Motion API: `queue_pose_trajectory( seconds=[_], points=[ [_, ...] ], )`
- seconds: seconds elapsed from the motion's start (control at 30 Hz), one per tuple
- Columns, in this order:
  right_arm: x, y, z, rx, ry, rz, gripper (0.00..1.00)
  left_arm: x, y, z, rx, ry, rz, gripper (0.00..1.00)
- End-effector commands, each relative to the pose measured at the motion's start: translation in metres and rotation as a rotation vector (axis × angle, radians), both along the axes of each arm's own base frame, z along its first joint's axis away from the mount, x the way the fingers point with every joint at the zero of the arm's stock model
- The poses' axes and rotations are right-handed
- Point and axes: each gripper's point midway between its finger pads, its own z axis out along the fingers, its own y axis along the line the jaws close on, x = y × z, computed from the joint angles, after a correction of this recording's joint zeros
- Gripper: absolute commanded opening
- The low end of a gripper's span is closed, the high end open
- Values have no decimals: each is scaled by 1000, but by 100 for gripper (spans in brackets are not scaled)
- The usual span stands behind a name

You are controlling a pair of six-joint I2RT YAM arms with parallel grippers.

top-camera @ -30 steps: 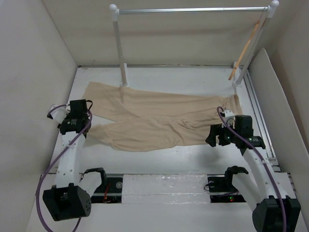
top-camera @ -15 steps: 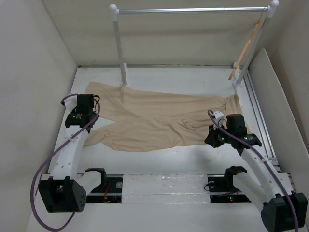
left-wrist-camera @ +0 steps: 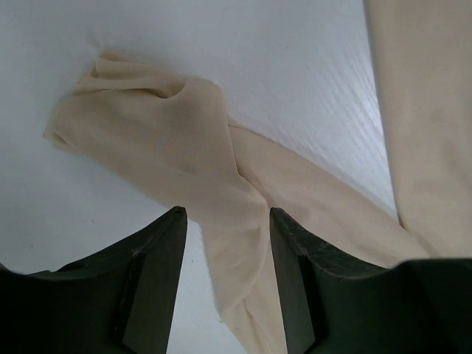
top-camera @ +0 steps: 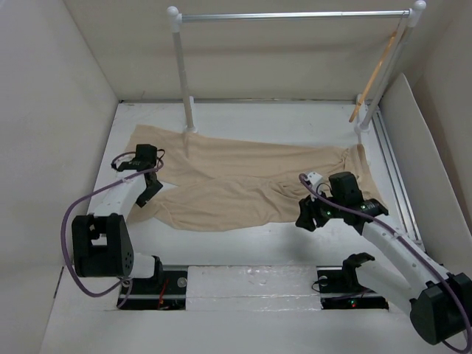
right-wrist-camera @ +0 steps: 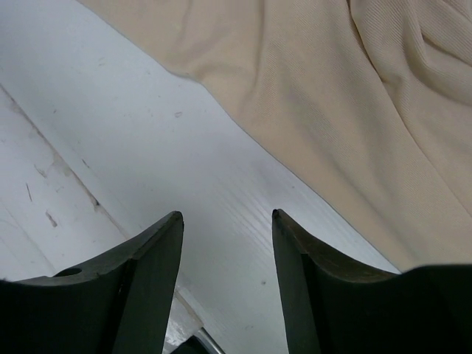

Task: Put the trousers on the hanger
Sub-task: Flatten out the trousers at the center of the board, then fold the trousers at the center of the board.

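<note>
The beige trousers (top-camera: 243,181) lie spread flat across the table, legs toward the left and waist toward the right. My left gripper (top-camera: 150,193) stands open over the end of the near leg. In the left wrist view that leg (left-wrist-camera: 169,140) runs between the dark fingers (left-wrist-camera: 158,265) of the left gripper (left-wrist-camera: 227,221), ungripped. My right gripper (top-camera: 304,220) hangs open at the trousers' near edge. In the right wrist view the right gripper (right-wrist-camera: 227,221) has only bare table between its jaws, and the cloth (right-wrist-camera: 354,110) lies up and to the right. The wooden hanger (top-camera: 376,74) hangs slanted by the rack's right post.
A rack with white posts (top-camera: 179,66) and a silver rail (top-camera: 295,15) stands at the back of the table. Walls close in the left and back sides. A white panel (top-camera: 413,147) and a metal track (top-camera: 394,177) run along the right edge.
The left arm has swung inward and forward onto the near leg's end, its jaws opening. The right gripper has moved left along the trousers' near edge.
</note>
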Motion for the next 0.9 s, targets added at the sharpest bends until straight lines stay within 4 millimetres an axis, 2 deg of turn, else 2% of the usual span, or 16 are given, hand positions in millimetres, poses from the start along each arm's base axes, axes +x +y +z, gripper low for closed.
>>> queue_pose_trajectory(
  seconds=[0.0, 0.1, 0.27, 0.5, 0.67, 0.77, 0.8, 0.83, 0.87],
  points=[
    [14, 20, 26, 59, -98, 59, 57, 4, 3, 0, 61, 21, -8, 44],
    [16, 22, 28, 48, -102, 59, 58, 3, 6, -9, 72, 47, 5, 40],
    [19, 22, 30, 38, -114, 54, 58, 2, 13, -10, 112, 50, 31, 33],
    [18, 22, 28, 42, -115, 51, 58, 13, 13, -17, 119, 57, 17, 37],
    [16, 27, 28, 45, -118, 70, 58, 20, 11, -20, 109, 57, 11, 34],
    [16, 26, 24, 39, -106, 69, 58, 21, 13, -20, 121, 56, 19, 22],
    [16, 26, 23, 37, -105, 68, 58, 19, 15, -19, 128, 57, 29, 17],
    [16, 25, 22, 33, -103, 65, 58, 20, 17, -16, 137, 49, 32, 7],
    [16, 24, 20, 30, -100, 62, 58, 20, 18, -12, 143, 40, 35, 2]
  ],
)
